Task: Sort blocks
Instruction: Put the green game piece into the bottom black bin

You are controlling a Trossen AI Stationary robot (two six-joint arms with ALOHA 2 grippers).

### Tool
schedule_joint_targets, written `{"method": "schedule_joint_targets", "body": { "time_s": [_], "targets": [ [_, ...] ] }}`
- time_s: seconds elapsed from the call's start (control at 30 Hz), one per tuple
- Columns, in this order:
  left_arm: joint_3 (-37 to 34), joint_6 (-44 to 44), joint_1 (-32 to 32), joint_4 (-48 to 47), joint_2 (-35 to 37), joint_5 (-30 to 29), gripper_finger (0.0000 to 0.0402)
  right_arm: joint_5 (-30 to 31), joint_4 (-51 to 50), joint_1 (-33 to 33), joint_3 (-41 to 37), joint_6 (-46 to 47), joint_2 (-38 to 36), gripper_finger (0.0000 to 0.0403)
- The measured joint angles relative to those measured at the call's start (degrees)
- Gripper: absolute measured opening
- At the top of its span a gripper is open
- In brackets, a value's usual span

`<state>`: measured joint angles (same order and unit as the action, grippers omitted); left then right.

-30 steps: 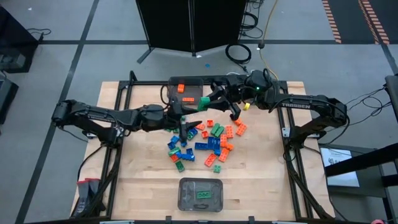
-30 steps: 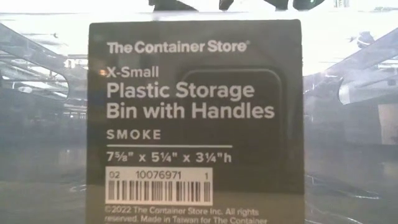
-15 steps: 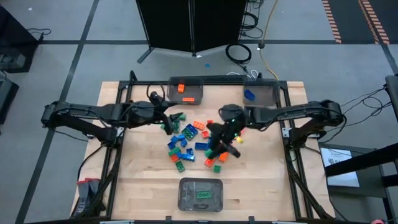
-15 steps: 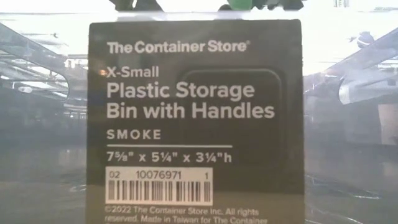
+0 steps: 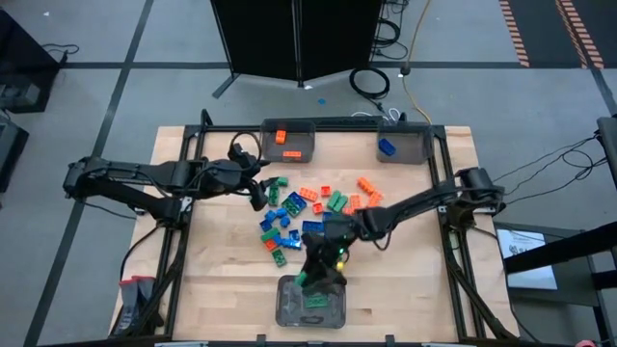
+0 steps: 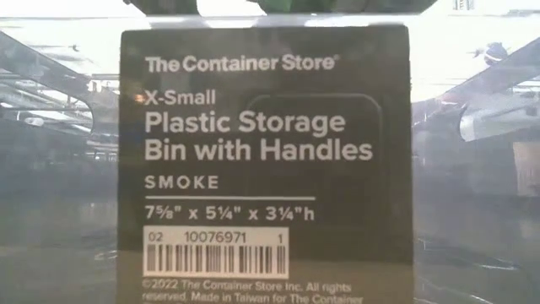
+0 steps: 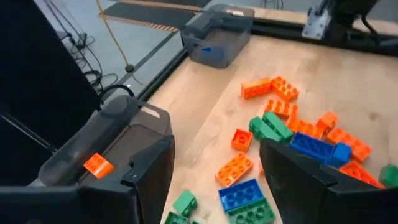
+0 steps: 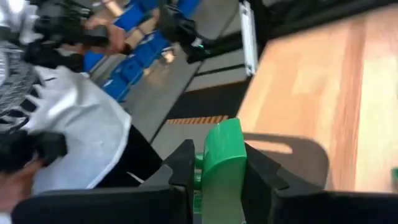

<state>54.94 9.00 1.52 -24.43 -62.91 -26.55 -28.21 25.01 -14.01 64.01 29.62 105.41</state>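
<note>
Over the front bin [image 5: 310,310], right fingers [image 8: 177,165] seemingly pinch a green block [image 8: 222,160]

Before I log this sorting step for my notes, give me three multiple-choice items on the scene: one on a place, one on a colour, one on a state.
1. Where is the right pincer?
A. over the near bin
B. over the far left bin
C. off the table

2. What colour is the block it holds?
A. orange
B. blue
C. green

3. How is the left pincer?
A. shut on a block
B. open, empty
C. out of view

Answers:
1 A: the high view shows it above the near bin.
2 C: a green block sits between its fingers.
3 B: its fingers stand apart over the loose blocks.
</note>
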Motion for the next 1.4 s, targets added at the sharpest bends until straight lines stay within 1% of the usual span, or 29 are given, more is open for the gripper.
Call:
{"method": "schedule_joint_targets", "body": {
  "time_s": [0.1, 0.2, 0.33, 0.4, 0.47, 0.53, 0.6, 0.7, 0.77, 0.87, 0.9, 0.93, 1.0, 1.03, 1.1, 1.17, 1.23, 1.27, 1.33, 1.4],
  "targets": [
    [-0.1, -0.3, 0.1, -2.5, 0.0, 2.4, 0.024, 4.5, -0.3, -2.4, 0.0, 2.7, 1.9, 0.007],
    [-0.1, -0.4, 0.4, -4.6, 0.0, 3.9, 0.024, 9.4, -3.3, -4.3, 0.0, 3.7, 2.7, 0.007],
    [-0.1, -0.6, 0.5, -6.6, 0.0, 4.4, 0.024, 15.6, -7.8, -4.9, 0.0, 4.0, 2.7, 0.0075],
    [-0.1, -0.7, 0.5, -7.4, 0.0, 4.5, 0.024, 17.1, -8.8, -4.9, 0.0, 4.3, 2.7, 0.0107],
    [-0.1, -0.7, 0.5, -8.4, 0.0, 4.6, 0.024, 18.8, -10.0, -4.9, 0.0, 4.9, 2.6, 0.0149],
    [-0.1, -0.7, 0.5, -9.3, 0.0, 5.1, 0.024, 19.4, -11.2, -4.9, 0.0, 5.1, 2.6, 0.0186],
    [-0.1, -0.7, 0.5, -10.2, 0.0, 5.3, 0.024, 19.3, -12.2, -4.9, 0.4, 5.3, 2.6, 0.0209],
    [-0.1, -0.7, 0.5, -11.4, 0.0, 5.4, 0.024, 19.1, -16.8, -4.9, 3.6, 4.5, 2.6, 0.022],
    [-0.1, -0.7, 0.5, -11.4, 0.0, 5.4, 0.024, 17.9, -21.8, -4.8, 7.2, 3.3, 2.5, 0.0217],
    [-0.1, -0.7, 0.5, -11.4, 0.0, 5.4, 0.024, 18.0, -32.8, -4.8, 14.6, -2.5, 0.9, 0.0205],
    [-0.1, -0.7, 0.5, -11.4, 0.0, 5.4, 0.024, 19.4, -37.8, -4.9, 17.4, -5.2, -0.2, 0.0201],
    [-0.1, -0.7, 0.5, -11.4, -0.1, 5.4, 0.024, 21.9, -45.1, -4.9, 20.3, -7.7, -1.1, 0.0197],
    [-0.1, -0.5, 0.5, -11.4, 0.0, 5.4, 0.024, 29.2, -59.4, -5.0, 24.3, -11.6, -2.4, 0.0191],
    [-0.1, -0.5, 0.5, -11.6, -0.1, 5.4, 0.024, 33.2, -65.5, -5.0, 24.8, -12.1, -3.0, 0.0189],
    [-0.1, -0.3, 0.5, -11.8, 0.0, 5.4, 0.024, 39.1, -75.8, -5.2, 24.3, -10.5, -3.5, 0.0187],
    [-0.1, 0.3, 0.5, -12.3, 0.0, 5.4, 0.024, 42.2, -78.6, -5.8, 22.0, -8.9, -4.7, 0.0189],
    [-0.1, 1.0, 0.5, -12.3, 0.0, 5.3, 0.024, 44.6, -77.2, -7.6, 17.0, -6.5, -8.0, 0.019],
    [-0.1, 1.0, 0.5, -12.4, 0.0, 5.4, 0.024, 45.9, -74.7, -8.5, 13.7, -4.6, -10.0, 0.0191],
    [-0.1, 1.1, 0.5, -12.3, 0.0, 5.4, 0.024, 49.4, -68.7, -10.7, 5.9, 1.4, -14.7, 0.019],
    [-0.1, 1.1, 0.5, -12.4, 0.0, 5.3, 0.024, 54.4, -63.3, -12.5, -2.5, 8.2, -19.8, 0.0188]
  ]
}}
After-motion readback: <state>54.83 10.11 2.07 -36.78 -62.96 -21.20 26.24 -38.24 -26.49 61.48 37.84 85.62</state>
